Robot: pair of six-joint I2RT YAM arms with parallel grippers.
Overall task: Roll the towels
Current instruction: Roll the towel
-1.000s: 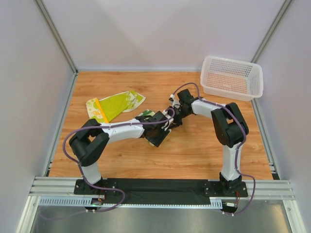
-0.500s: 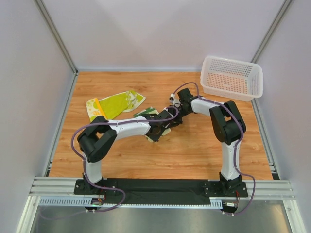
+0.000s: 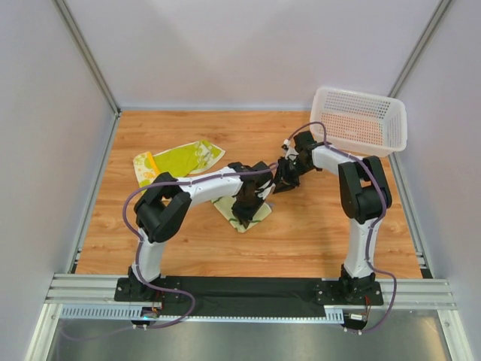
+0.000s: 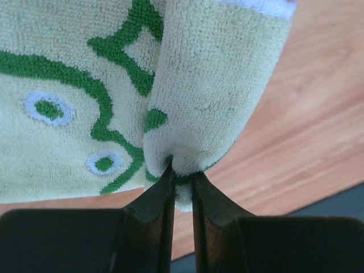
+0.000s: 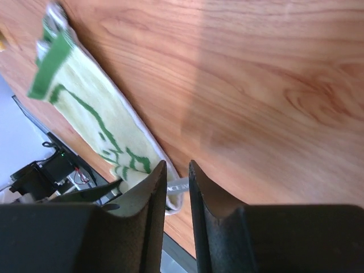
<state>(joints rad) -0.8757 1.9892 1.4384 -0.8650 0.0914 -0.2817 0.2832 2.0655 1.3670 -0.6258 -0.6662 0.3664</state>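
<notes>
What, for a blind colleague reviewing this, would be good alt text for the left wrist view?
Two black fingers pinch a fold of a cream towel printed with green outlines. The towel fills the upper left, with the wooden table showing at right.

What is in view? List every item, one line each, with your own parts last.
towels: two, one lime green with pale prints, one cream with green prints. One lies crumpled at the far left, showing a yellow-orange band. One lies mid-table.
basket: one, white perforated plastic, far right corner.
table: one, brown wood grain, under everything.
cables: purple, running along both arms.
arms: two, black and white, both reaching to mid-table.
left pincer: black, pinching a fold of the mid-table towel.
right pincer: black, jaws narrowly apart at that towel's corner. It is not gripping the towel.
</notes>
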